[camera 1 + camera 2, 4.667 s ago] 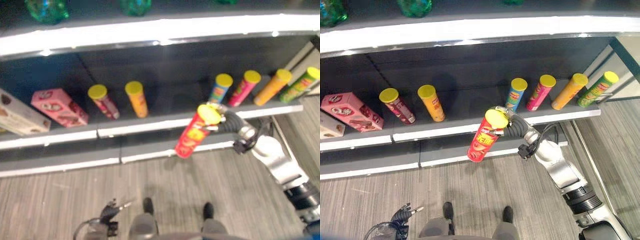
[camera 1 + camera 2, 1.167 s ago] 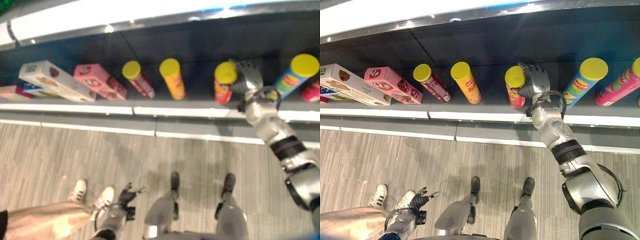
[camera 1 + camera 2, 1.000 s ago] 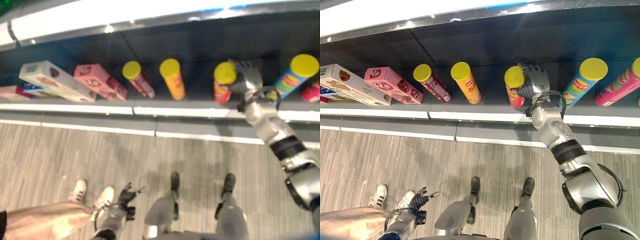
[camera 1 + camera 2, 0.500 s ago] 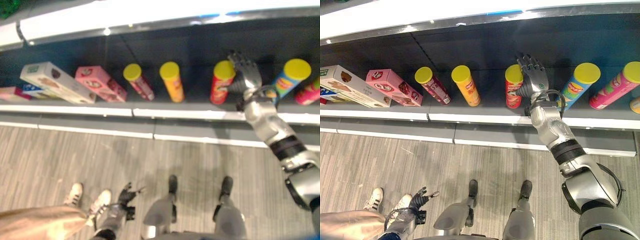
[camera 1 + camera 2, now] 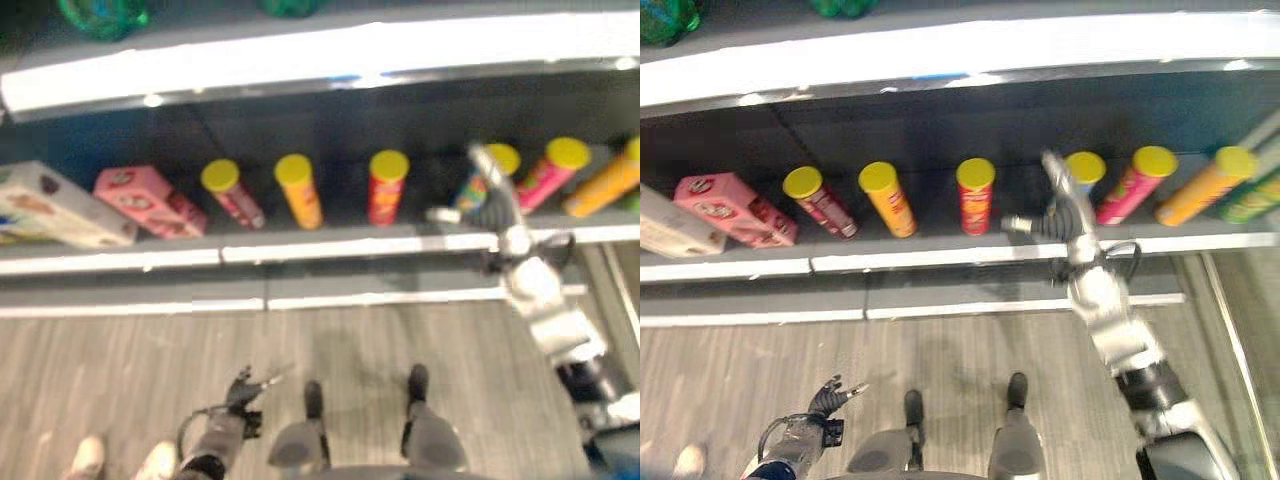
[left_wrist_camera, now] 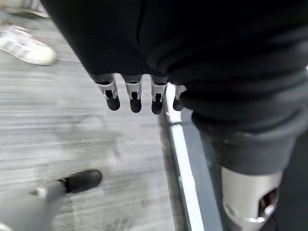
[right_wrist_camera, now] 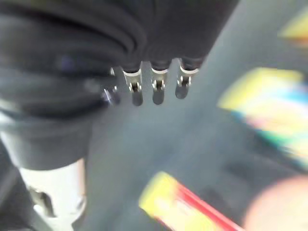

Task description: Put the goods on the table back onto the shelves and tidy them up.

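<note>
- On the shelf (image 5: 940, 248) in your right eye view, the red can (image 5: 975, 196) stands upright in the row, with the orange-yellow can (image 5: 887, 198) at its 9 o'clock and the dark red can (image 5: 820, 202) further that way, beside the pink box (image 5: 732, 210).
- Your right hand (image 5: 1055, 205) hangs at the red can's 3 o'clock, apart from it, fingers straight and spread, thumb (image 5: 1020, 224) pointing toward the can; it holds nothing.
- Behind that hand stands the blue can (image 5: 1084, 172); the magenta can (image 5: 1132, 184) and the orange can (image 5: 1205, 185) lean on at 3 o'clock.
- Low at 7 o'clock, your left hand (image 5: 828, 396) hangs over the floor (image 5: 940, 360), fingers loose and empty.
- In your left eye view, you see the same row: the red can (image 5: 386, 186) at centre, the right hand (image 5: 490, 190) to its 3 o'clock, a pale box (image 5: 50, 208) at the far 9 o'clock end. A person's shoes (image 5: 120, 460) show at 7 o'clock.
- In your left wrist view, the left hand's fingers (image 6: 135, 98) reach out relaxed over the floor, holding nothing, with a shoe (image 6: 26, 45) nearby.
- In your right wrist view, the right hand's fingers (image 7: 156, 91) are extended and empty; a blurred red can with a yellow lid (image 7: 183, 207) lies past them.
</note>
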Motion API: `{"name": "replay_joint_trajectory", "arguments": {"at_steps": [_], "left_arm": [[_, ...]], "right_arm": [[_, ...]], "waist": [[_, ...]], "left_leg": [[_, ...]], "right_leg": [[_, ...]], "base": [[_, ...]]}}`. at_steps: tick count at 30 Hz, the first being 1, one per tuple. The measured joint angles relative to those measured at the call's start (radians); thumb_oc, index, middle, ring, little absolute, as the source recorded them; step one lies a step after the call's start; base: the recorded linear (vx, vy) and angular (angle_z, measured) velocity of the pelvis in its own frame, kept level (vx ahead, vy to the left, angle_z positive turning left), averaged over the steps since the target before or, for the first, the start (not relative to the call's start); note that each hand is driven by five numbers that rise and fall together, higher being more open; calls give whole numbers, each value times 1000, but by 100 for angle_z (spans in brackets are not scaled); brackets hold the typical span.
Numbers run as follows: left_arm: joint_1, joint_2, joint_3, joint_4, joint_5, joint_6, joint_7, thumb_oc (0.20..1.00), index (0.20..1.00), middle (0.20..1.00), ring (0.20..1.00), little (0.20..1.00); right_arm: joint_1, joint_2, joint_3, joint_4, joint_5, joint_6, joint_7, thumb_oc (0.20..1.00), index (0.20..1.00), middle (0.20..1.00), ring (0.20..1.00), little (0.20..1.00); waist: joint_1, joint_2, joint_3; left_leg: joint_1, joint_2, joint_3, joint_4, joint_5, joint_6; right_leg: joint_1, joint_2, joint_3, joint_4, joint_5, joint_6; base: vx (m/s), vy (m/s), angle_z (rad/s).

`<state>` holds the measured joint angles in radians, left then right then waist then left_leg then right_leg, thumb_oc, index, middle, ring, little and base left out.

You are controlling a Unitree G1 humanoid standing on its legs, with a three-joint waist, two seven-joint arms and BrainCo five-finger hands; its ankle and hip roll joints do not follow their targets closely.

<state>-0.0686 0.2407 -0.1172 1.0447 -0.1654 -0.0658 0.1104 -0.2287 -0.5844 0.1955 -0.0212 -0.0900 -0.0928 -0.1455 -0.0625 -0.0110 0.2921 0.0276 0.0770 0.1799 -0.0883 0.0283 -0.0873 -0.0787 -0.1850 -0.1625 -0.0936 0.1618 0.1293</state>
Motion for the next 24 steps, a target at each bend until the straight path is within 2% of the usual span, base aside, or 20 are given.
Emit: {"name": "replay_joint_trajectory", "arguments": {"at_steps": [2, 6, 7, 8, 9, 10, 11, 12, 13, 14, 15, 16, 17, 18, 19, 20, 21, 22, 23, 24], "left_arm": [[16, -1, 28, 6, 32, 0, -13, 1000, 1000, 1000, 1000, 1000], [38, 3, 49, 56, 38, -1, -36, 1000, 1000, 1000, 1000, 1000], [46, 5, 42, 59, 39, 0, -36, 1000, 1000, 1000, 1000, 1000], [52, 4, 48, 60, 40, -4, -37, 1000, 1000, 1000, 1000, 1000], [65, 4, 48, 73, 49, 3, -42, 1000, 1000, 1000, 1000, 1000], [56, 7, 47, 78, 63, 8, -46, 1000, 1000, 1000, 1000, 1000], [63, 9, 49, 88, 69, 10, -52, 1000, 1000, 1000, 1000, 1000], [67, 6, 49, 89, 69, 10, -55, 1000, 1000, 1000, 1000, 1000], [71, -1, 49, 86, 69, 3, -58, 1000, 1000, 1000, 1000, 1000], [59, -3, 49, 85, 69, 6, -59, 1000, 1000, 1000, 1000, 1000], [61, -1, 48, 82, 68, 9, -59, 1000, 1000, 1000, 1000, 1000], [70, 4, 48, 76, 68, 10, -59, 1000, 1000, 1000, 1000, 1000], [77, 13, 49, 73, 68, 18, -59, 1000, 1000, 1000, 1000, 1000], [92, 30, 49, 72, 68, 21, -59, 1000, 1000, 1000, 1000, 1000], [115, 72, 53, 63, 67, 20, -58, 1000, 1000, 1000, 1000, 1000], [125, 69, 79, 69, 66, 24, -57, 1000, 1000, 1000, 1000, 1000], [120, 65, 84, 57, 65, 26, -64, 1000, 1000, 1000, 1000, 1000], [99, 59, 85, 37, 66, 25, -69, 1000, 1000, 1000, 1000, 1000], [99, 39, 105, 9, 64, 22, -68, 1000, 1000, 1000, 1000, 1000], [88, 29, 122, 14, 63, 24, -67, 1000, 1000, 1000, 1000, 1000]], "right_arm": [[154, 35, -39, -2, 177, -19, 120, 1000, 1000, 1000, 1000, 1000], [313, 41, -52, 25, 350, -15, 247, 1000, 1000, 1000, 1000, 1000], [340, 47, -52, 28, 349, -11, 261, 1000, 1000, 1000, 1000, 1000], [332, 54, -43, 36, 348, -9, 271, 1000, 1000, 1000, 1000, 1000], [316, 62, -43, 36, 348, -8, 277, 1000, 1000, 1000, 1000, 1000], [334, 68, -52, 36, 349, -11, 280, 1000, 1000, 1000, 1000, 1000], [359, 61, -61, 46, 348, -10, 283, 1000, 1000, 1000, 1000, 1000], [358, 61, -65, 63, 348, -7, 284, 1000, 1000, 1000, 1000, 1000], [358, 53, -73, 69, 348, -2, 284, 1000, 1000, 1000, 1000, 1000], [357, 38, -82, 66, 348, -2, 287, 1000, 1000, 1000, 1000, 1000], [356, 23, -89, 57, 348, -2, 289, 1000, 1000, 1000, 1000, 1000], [356, 7, -91, 45, 348, -2, 290, 1000, 1000, 1000, 1000, 1000], [352, -7, -94, 39, 347, -2, 293, 1000, 1000, 1000, 1000, 1000], [352, -16, -99, 36, 347, -2, 293, 1000, 1000, 1000, 1000, 1000], [346, -8, -103, 35, 347, -2, 292, 1000, 1000, 1000, 1000, 1000], [314, -3, -107, 44, 348, 0, 287, 1000, 1000, 1000, 1000, 1000], [299, -16, -131, 38, 348, 0, 285, 1000, 1000, 1000, 1000, 1000], [291, -46, -163, 40, 348, 2, 279, 1000, 1000, 1000, 1000, 1000], [258, -125, -179, 38, 348, 14, 276, 1000, 1000, 1000, 1000, 1000], [249, -147, -208, 38, 347, 15, 264, 1000, 1000, 1000, 1000, 1000]], "waist": [[-25, -18, -19], [-99, -42, -73], [-112, -53, -80], [-106, -53, -80], [-95, -50, -81], [-120, -64, -87], [-130, -63, -91], [-119, -47, -94], [-105, -11, -110], [-101, 22, -127], [-86, 34, -134], [-59, 26, -142], [-49, 4, -155], [-36, -17, -171], [-11, -63, -197], [4, -55, -191], [-4, -53, -191], [-20, -48, -188], [-8, 4, -177], [-4, 29, -180]], "left_leg": [[24, 0, 51, 0, -10, 1], [44, -15, 161, 0, -37, 2], [47, -20, 189, 5, -51, 8], [59, -6, 233, 1, -54, 14], [65, 14, 278, 1, -60, 25], [75, 14, 298, 8, -63, 27], [109, 27, 341, 2, -60, 30], [119, 51, 384, 1, -56, 23], [120, 99, 425, 0, -49, 12], [115, 151, 452, 3, -34, -9], [129, 177, 476, 8, -16, -36], [149, 181, 501, 14, -14, -38], [163, 184, 520, 30, -12, -42], [172, 184, 530, 46, -12, -43], [202, 209, 540, 98, -16, -51], [181, 285, 551, 186, -53, -58], [141, 282, 532, 157, -90, -98], [129, 248, 539, 65, -75, -108], [143, 265, 550, 33, 35, -80], [186, 314, 583, 67, 46, -119]], "right_leg": [[-7, 6, 49, 0, 9, 1], [-67, 17, 168, 0, 34, 19], [-88, 27, 180, 7, 61, 32], [-125, 55, 166, 20, 118, 72], [-147, 77, 148, 10, 186, 74], [-145, 81, 135, 3, 189, 71], [-123, 67, 12, 17, 0, 83], [-142, 71, -48, 74, -29, 35], [-185, 71, -109, 179, -52, 2], [-206, 47, -148, 264, -61, 7], [-209, 0, -184, 316, -76, 24], [-202, -64, -205, 354, -86, 18], [-185, -137, -214, 381, -105, 36], [-162, -183, -231, 368, -94, 18], [-113, -179, -235, 301, -44, -26], [-101, -117, -222, 246, -45, -37], [-97, -95, -210, 194, -30, -42], [-103, -66, -212, 168, -15, -53], [-111, -11, -277, 194, -42, -73], [-102, 25, -267, 229, -92, -95]], "base": [[-6, 88, -68], [-60, 39, -89], [-95, -29, -142], [34, -17, -161], [42, -15, -150], [30, -84, -113], [-29, -89, -68], [-37, -162, -89], [-23, -265, -88], [-27, -379, -83], [-42, -461, -82], [-42, -398, -83], [-39, -287, -77], [-35, -268, -98], [-37, -256, -136], [-47, -387, -139], [-17, -536, -98], [23, -587, -91], [45, -636, -122], [52, -476, -112]]}}
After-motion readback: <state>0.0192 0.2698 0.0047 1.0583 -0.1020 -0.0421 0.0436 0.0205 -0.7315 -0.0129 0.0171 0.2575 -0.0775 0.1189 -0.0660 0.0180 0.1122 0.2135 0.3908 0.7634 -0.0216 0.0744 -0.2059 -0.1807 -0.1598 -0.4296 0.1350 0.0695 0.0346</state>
